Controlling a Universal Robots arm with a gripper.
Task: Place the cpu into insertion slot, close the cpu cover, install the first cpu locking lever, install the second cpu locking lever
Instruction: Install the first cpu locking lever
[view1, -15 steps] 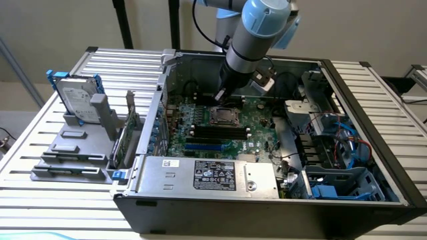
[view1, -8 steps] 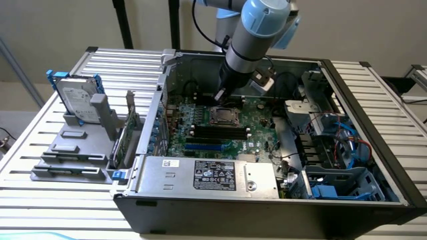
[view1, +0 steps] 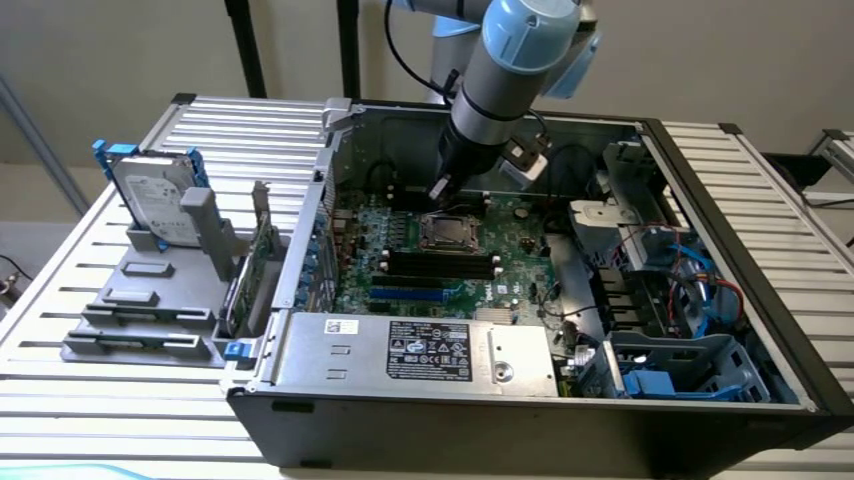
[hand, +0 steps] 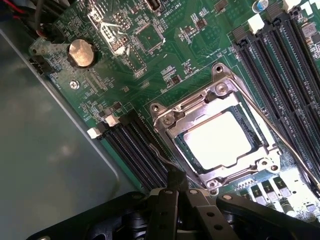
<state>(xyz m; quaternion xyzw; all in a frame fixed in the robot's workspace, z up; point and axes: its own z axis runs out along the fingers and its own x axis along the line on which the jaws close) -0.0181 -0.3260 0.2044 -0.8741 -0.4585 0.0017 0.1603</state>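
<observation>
Cpu (hand: 220, 141) sits in the insertion slot (hand: 186, 148) on the green motherboard (hand: 175, 60), with the cpu cover (hand: 212, 102) closed around it. My fingers (hand: 176, 192) are pressed shut, empty, just beside the socket. The open computer case (view1: 721, 330) lies on a slatted metal worktop (view1: 147, 390) before a beige wall (view1: 120, 50).

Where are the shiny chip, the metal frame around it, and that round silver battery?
cpu (hand: 217, 142): wrist view, middle of its pale face.
cpu cover (hand: 175, 117): wrist view, corner of the frame.
coin battery (hand: 81, 53): wrist view, its centre.
</observation>
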